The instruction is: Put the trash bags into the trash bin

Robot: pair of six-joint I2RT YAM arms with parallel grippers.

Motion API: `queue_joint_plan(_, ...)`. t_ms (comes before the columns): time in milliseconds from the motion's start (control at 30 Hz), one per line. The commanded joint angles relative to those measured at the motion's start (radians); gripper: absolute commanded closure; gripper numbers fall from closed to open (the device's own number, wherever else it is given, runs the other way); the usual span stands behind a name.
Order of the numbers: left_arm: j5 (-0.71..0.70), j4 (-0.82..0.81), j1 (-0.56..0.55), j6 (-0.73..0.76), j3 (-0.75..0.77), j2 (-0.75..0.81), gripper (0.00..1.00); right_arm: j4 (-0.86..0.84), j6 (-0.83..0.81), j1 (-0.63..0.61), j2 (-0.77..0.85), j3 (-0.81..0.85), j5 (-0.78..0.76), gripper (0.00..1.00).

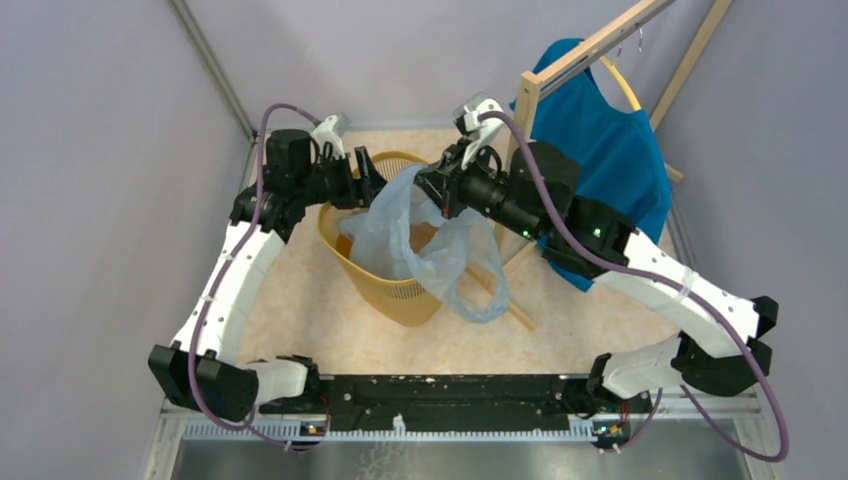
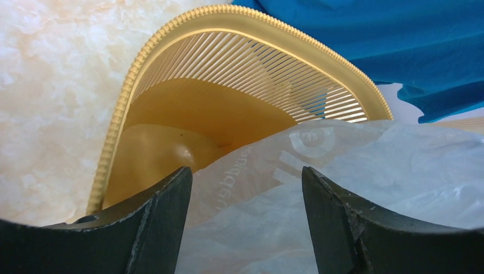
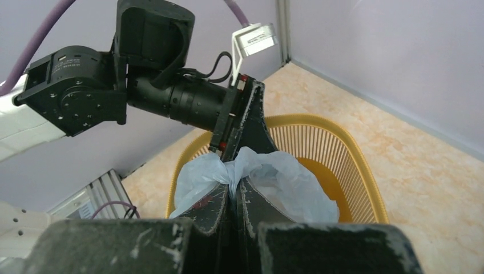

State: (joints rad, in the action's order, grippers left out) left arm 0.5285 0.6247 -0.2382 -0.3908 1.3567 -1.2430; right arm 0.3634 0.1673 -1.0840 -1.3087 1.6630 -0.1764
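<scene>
I am holding the trash bag (image 1: 420, 245) with my right claw (image 3: 234, 188), which is pressed fully together on a gathered bunch of film above the mouth of the bin (image 1: 398, 295). My left claw (image 2: 246, 177) is standing open, with film between its jaws but nothing gripped. The bag is lying partly inside the bin, at the middle of the tabletop (image 1: 300, 310), and one loop is hanging outside toward 5 o'clock. I am judging the film to be very light, soft and slippery, so a bunched fold or a handle is probably giving the best hold.
</scene>
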Motion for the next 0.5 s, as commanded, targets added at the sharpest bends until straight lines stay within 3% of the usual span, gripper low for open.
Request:
queue_joint_plan(0, 0.031, -0.047, 0.000, -0.016, 0.027, -0.001, 0.21, -0.050, 0.003, 0.006, -0.051, 0.056, 0.013, 1.00)
queue_joint_plan(100, 0.009, -0.069, 0.002, -0.018, 0.065, 0.038, 0.11, -0.042, 0.008, 0.007, -0.071, 0.072, 0.003, 1.00)
queue_joint_plan(267, -0.075, 0.102, 0.004, 0.062, 0.290, -0.008, 0.04, 0.002, 0.008, 0.007, -0.092, 0.113, -0.053, 1.00)
queue_joint_plan(400, -0.151, 0.101, 0.005, 0.086, 0.262, 0.038, 0.01, 0.002, -0.009, 0.007, -0.089, 0.084, -0.054, 1.00)
queue_joint_plan(467, -0.267, 0.100, 0.007, 0.104, 0.233, 0.062, 0.01, -0.021, -0.010, 0.007, -0.077, 0.055, -0.075, 1.00)
